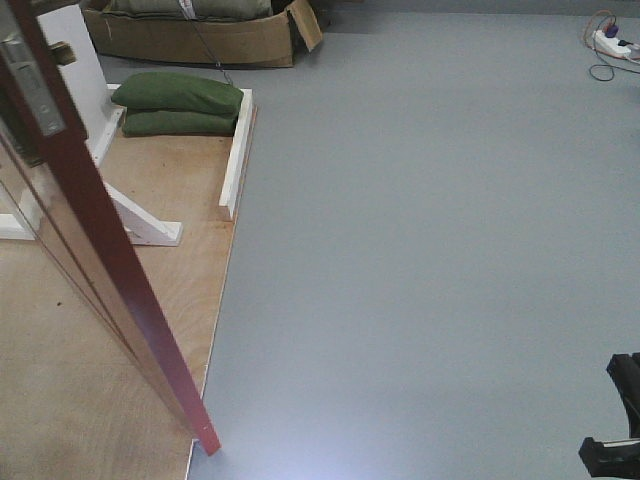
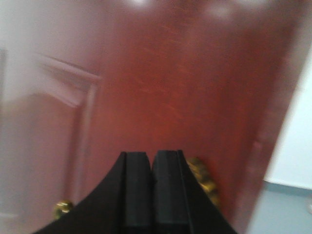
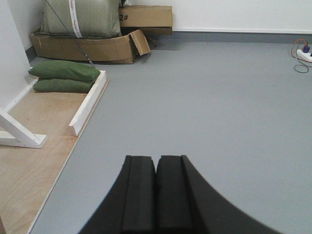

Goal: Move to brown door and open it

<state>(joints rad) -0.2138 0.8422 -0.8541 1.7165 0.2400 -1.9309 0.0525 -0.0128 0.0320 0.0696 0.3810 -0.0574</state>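
The brown door stands swung out at the left of the front view, its reddish edge toward me and a silver latch plate near the top. In the left wrist view the glossy panelled face of the door fills the blurred frame. My left gripper is shut with nothing between its pads, close in front of that face. A brass handle shows just right of and behind the fingers. My right gripper is shut and empty above the grey floor.
A white wooden brace and a white board sit on the plywood base. Green sandbags and a cardboard box lie behind. A power strip is at the far right. A black arm part shows at the lower right.
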